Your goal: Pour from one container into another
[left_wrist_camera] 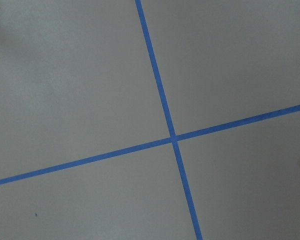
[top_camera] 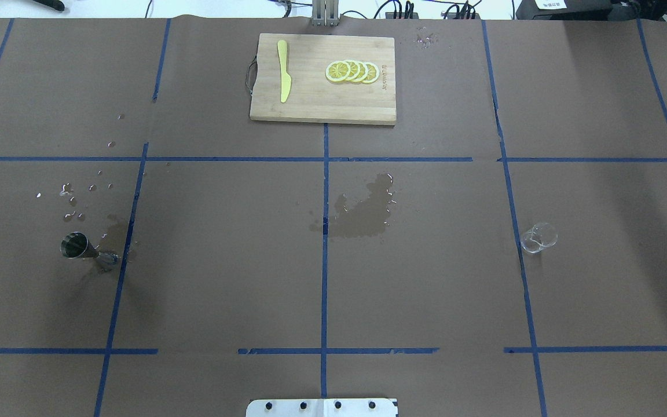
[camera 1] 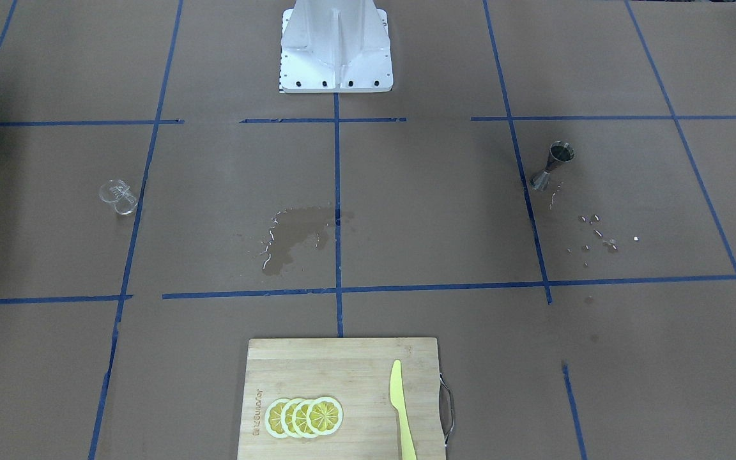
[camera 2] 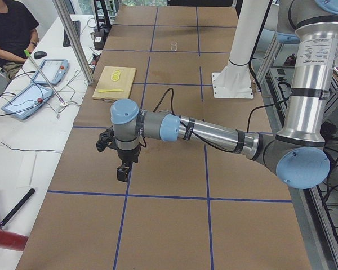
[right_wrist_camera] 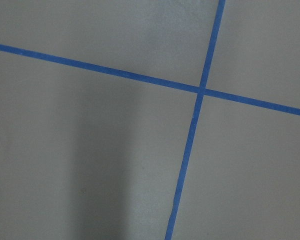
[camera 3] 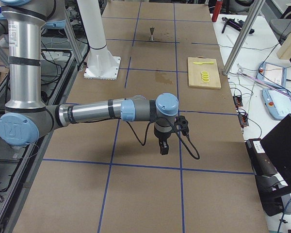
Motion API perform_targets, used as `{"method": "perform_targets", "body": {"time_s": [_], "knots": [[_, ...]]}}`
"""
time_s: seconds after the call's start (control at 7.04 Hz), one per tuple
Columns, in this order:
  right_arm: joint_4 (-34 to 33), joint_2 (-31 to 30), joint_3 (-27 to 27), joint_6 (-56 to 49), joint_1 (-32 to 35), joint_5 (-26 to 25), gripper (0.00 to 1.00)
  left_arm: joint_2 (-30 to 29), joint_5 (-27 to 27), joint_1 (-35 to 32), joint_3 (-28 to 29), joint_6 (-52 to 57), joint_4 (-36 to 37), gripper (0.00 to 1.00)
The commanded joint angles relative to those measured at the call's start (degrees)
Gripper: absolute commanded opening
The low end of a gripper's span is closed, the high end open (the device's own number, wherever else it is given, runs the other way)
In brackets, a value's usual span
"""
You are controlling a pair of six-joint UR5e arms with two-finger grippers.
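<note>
The clear glass cup stands alone on the robot's right half of the table; in the exterior left view the cup is a tiny shape far off. On the robot's left half stands the silver hourglass jigger, upright. My left gripper and right gripper point down over the table ends, far from both. They show only in the side views, so I cannot tell whether they are open or shut. Both wrist views show only paper and tape.
A wet puddle stains the brown paper at the table's middle, and droplets lie by the jigger. A wooden cutting board with lemon slices and a yellow knife sits at the far edge.
</note>
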Motion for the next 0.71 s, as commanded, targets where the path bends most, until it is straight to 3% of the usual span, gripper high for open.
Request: {"method": "perform_targets", "body": {"time_s": [0.0, 0.57], "knots": [[0.34, -1.07, -2.86, 0.19, 0.01, -0.37, 1.0, 3.96, -3.08, -0.3, -3.99, -0.08, -0.41, 1.0], [0.43, 0.51, -2.08, 0.11, 0.01, -0.29, 1.0, 3.37, -5.97, 0.05, -5.79, -0.51, -0.5, 1.0]]}}
